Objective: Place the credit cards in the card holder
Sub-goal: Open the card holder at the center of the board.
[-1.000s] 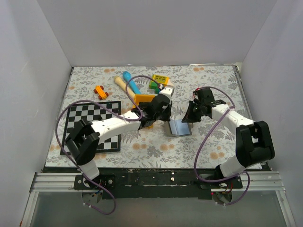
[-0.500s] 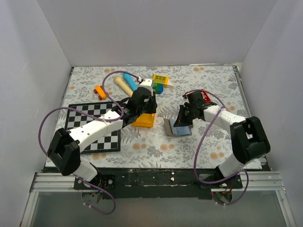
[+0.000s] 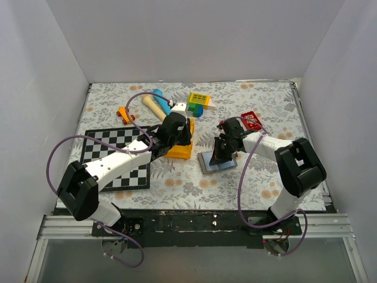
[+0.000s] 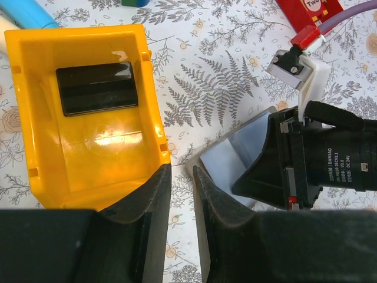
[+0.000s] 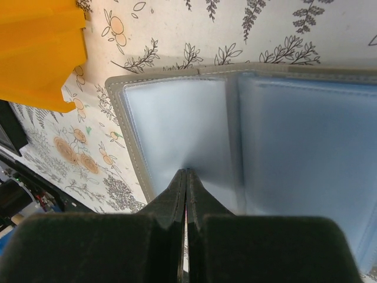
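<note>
1. Starting at the far left, a chessboard (image 3: 115,156) lies flat on the flowered table (image 3: 177,184). A small orange toy (image 3: 125,114) sits just beyond its far edge.
2. My left arm reaches across the chessboard's far corner, so my left gripper (image 4: 181,174) hangs above the near end of a yellow tray (image 4: 94,153). The jaws stand only a narrow gap apart, and I see nothing between them.
3. One black card (image 4: 97,88) lies flat on the floor of that tray, at the end farther from my fingers. Its long side runs across the tray, and it is apart from my left gripper.
4. A green and yellow block (image 3: 199,100) stands behind the tray, near the back of the table.
5. The wallet (image 4: 227,154) lies just right of the tray, spread open with its pale blue pockets facing up. It is close beside the tray, but they do not touch.
6. My right gripper (image 5: 186,172) points down onto the open wallet with its jaws pressed together. The tips touch the left-hand pocket, near the fold. I cannot tell whether anything thin is pinched between them.
7. A red block (image 3: 252,119) with white marks lies farthest right, behind my right arm and apart from the wallet.
</note>
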`<state>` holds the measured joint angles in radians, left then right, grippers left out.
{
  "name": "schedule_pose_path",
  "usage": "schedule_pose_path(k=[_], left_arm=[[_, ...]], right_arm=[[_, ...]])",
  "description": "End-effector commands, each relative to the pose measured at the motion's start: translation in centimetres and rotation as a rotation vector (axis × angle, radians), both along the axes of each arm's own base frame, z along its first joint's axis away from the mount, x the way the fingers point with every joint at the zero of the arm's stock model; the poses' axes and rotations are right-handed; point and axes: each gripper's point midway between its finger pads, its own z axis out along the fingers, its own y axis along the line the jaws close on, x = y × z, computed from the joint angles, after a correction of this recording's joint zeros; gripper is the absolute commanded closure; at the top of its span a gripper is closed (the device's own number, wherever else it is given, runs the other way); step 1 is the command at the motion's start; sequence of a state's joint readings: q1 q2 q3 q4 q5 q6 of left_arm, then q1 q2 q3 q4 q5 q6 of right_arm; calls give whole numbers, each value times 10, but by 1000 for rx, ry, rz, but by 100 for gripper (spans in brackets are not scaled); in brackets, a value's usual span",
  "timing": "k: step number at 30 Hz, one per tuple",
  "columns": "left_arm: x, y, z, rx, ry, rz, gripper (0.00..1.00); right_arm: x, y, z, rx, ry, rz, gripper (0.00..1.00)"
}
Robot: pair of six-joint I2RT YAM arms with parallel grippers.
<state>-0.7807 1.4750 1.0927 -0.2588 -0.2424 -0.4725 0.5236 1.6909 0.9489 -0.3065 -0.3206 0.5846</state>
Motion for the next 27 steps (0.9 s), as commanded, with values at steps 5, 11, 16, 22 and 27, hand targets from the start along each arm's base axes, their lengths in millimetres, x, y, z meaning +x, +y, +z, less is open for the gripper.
schedule_pose_path(k=[5, 11, 16, 22, 27], left_arm=[[-1, 12, 18, -25, -35, 36, 79], [-2, 19, 23, -25, -48, 55, 78], [-3, 20, 25, -26, -50, 52, 77], [-3, 21, 27, -25, -53, 54, 76], [-3, 24, 28, -27, -55, 61, 76]], right_arm=[[18, 4, 19, -3, -75, -6, 99], [22, -1, 28, -21, -111, -21, 99], [29, -13, 41, -91, -164, -33, 99], [35, -26, 51, -162, -207, -43, 99], [36, -32, 52, -189, -214, -50, 99]])
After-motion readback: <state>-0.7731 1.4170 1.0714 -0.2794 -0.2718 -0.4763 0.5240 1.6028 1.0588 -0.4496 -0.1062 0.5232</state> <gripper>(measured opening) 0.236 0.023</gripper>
